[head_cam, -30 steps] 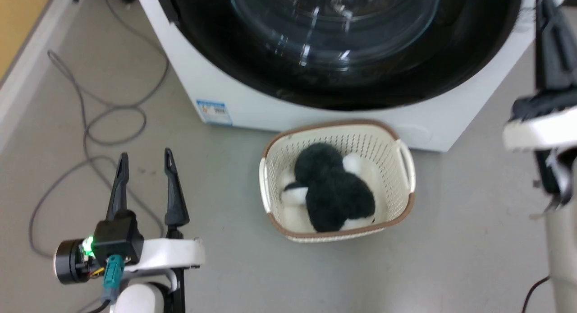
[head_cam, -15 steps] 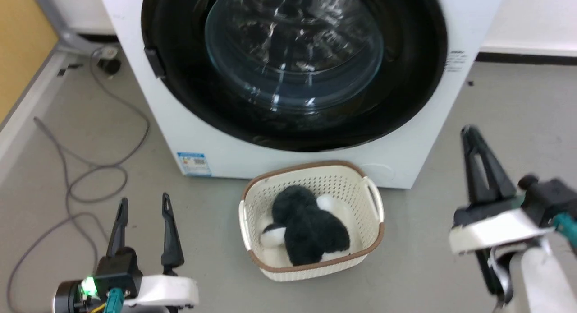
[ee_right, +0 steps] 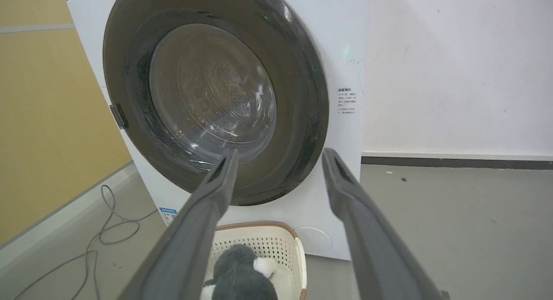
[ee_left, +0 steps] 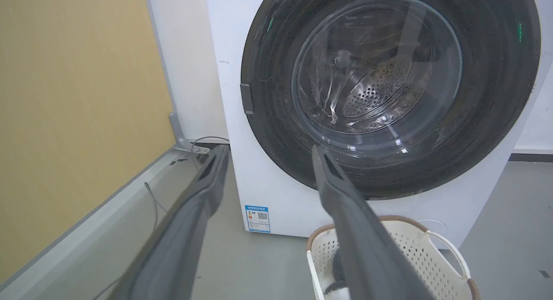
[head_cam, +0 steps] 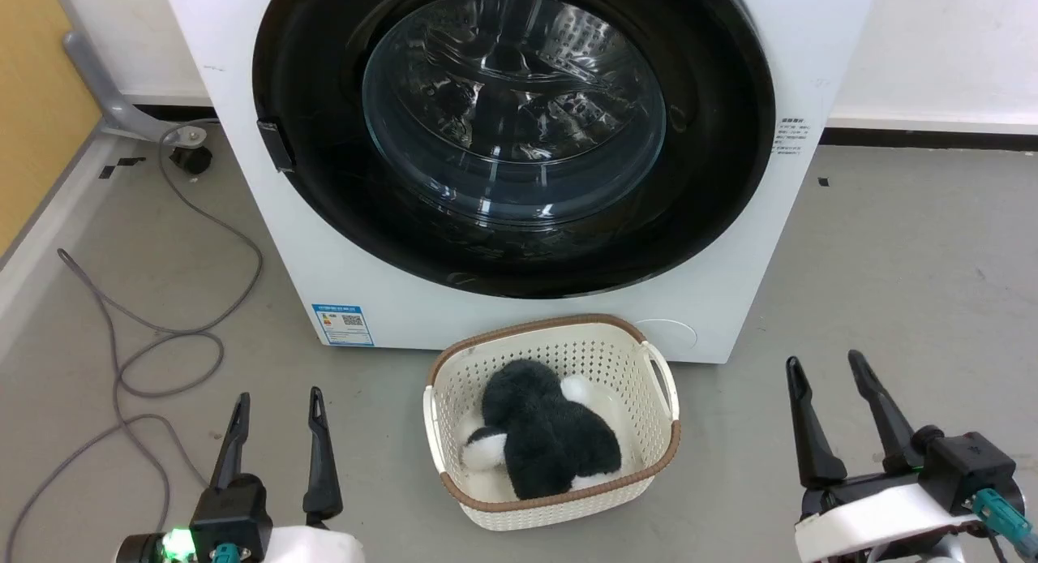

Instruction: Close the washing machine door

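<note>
Dark plush toy (head_cam: pixel 551 445) lies in cream basket (head_cam: pixel 604 356), grey cable (head_cam: pixel 221 354) nearby.

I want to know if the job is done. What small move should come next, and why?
Probably none, only hold both arms low: the washing machine door appears flush with the front of the washing machine. The left gripper and the right gripper are open, touching nothing. Whether the latch caught cannot be seen.

Bright, even indoor light, shadows faint. White glare streaks on the washing machine door (head_cam: pixel 516 133) glass; tiny green glints on its rim in wrist views. Head view sharp. Below the door, left gripper (ee_left: pixel 270 148) fingers (ee_left: pixel 358 239) blurred.
</note>
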Tool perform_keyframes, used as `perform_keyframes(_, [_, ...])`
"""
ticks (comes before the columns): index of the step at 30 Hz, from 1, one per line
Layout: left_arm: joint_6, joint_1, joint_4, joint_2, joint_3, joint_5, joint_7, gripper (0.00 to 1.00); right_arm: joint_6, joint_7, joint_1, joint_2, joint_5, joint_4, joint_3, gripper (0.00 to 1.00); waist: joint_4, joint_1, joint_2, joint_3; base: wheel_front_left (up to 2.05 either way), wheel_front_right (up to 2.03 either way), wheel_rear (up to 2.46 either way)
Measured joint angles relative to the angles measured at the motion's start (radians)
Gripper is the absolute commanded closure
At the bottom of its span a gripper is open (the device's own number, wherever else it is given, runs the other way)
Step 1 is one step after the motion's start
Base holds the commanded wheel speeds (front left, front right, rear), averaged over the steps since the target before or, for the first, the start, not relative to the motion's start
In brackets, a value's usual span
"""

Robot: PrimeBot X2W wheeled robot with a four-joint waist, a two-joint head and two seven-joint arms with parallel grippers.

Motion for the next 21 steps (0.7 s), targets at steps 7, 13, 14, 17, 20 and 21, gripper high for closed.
perform_keyframes(7, [-0.005,0.004,0.002,0.0,0.0,0.0,0.002,1.0,0.0,0.001,0.005,0.001,0.002,-0.003,0.004,1.0,0.0,0.0,0.0,-0.003,0.0,0.0,0.0])
perform_keyframes(13, [-0.01,0.004,0.001,-0.001,0.0,0.0,0.016,1.0,0.0,0.014,0.005,0.001,-0.002,-0.005,0.004,1.0,-0.002,0.0,0.0,-0.004,0.0,0.0,0.0])
perform_keyframes(14, [-0.013,0.004,0.001,-0.001,0.0,0.0,0.019,1.0,0.0,0.018,0.005,0.001,-0.002,-0.007,0.004,1.0,-0.002,0.0,0.0,-0.004,0.0,0.0,0.0])
perform_keyframes(17, [-0.014,0.004,0.001,-0.001,0.0,0.0,0.022,1.0,0.0,0.023,0.005,0.001,-0.005,-0.009,0.004,1.0,-0.003,0.0,0.0,-0.005,0.0,0.0,0.0])
perform_keyframes(20, [-0.015,0.004,0.001,-0.001,0.001,0.0,0.029,1.0,0.0,0.028,0.005,0.001,-0.009,-0.013,0.004,1.0,-0.004,0.0001,0.0,-0.005,0.0,0.0,0.0])
perform_keyframes(21, [-0.018,0.004,0.0,-0.001,0.001,0.0,0.031,1.0,0.0,0.03,0.005,0.001,-0.01,-0.014,0.004,1.0,-0.004,0.0,0.0,-0.005,0.0,0.0,0.0])
